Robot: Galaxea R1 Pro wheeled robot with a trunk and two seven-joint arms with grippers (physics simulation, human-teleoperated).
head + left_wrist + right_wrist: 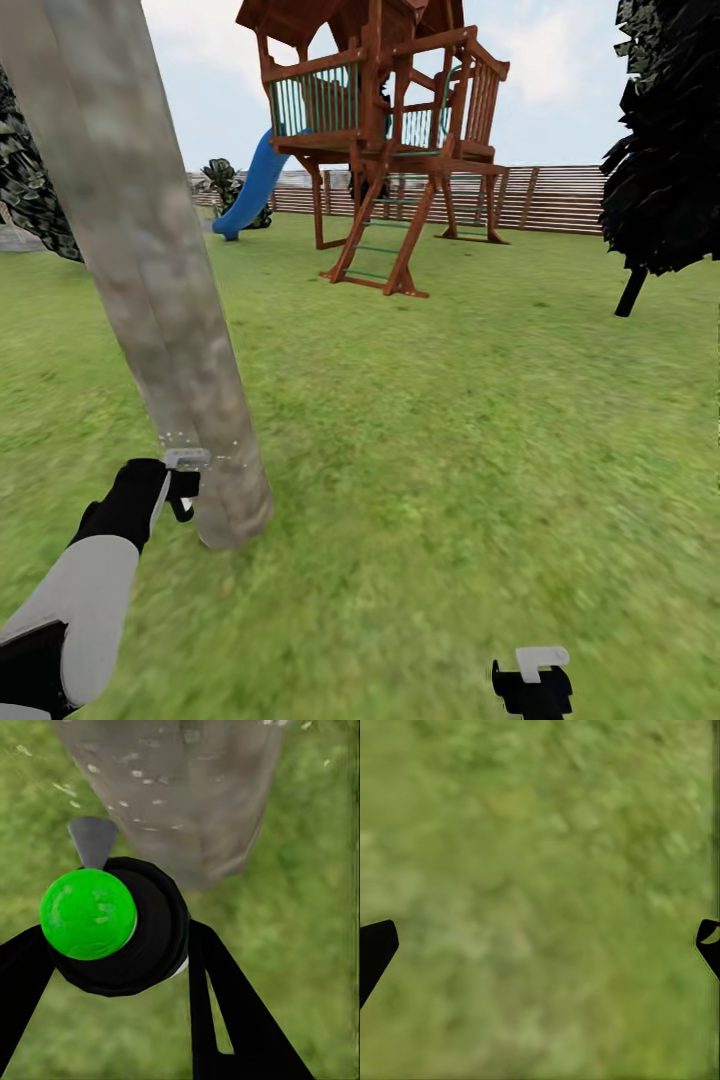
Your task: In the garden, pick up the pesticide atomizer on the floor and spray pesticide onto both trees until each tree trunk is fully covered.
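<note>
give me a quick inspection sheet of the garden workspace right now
surface: green lawn, nothing lying on it nearby
job's things: pesticide atomizer held in the left gripper, nozzle towards the tree trunk, low near its base; pale specks on the bark
clutter: nothing seen
grippers: left gripper shut on the atomizer; right gripper open over bare grass, holding nothing
cables: nothing seen
surroundings: wooden play tower with blue slide, slat fence, dark tree at the right
</note>
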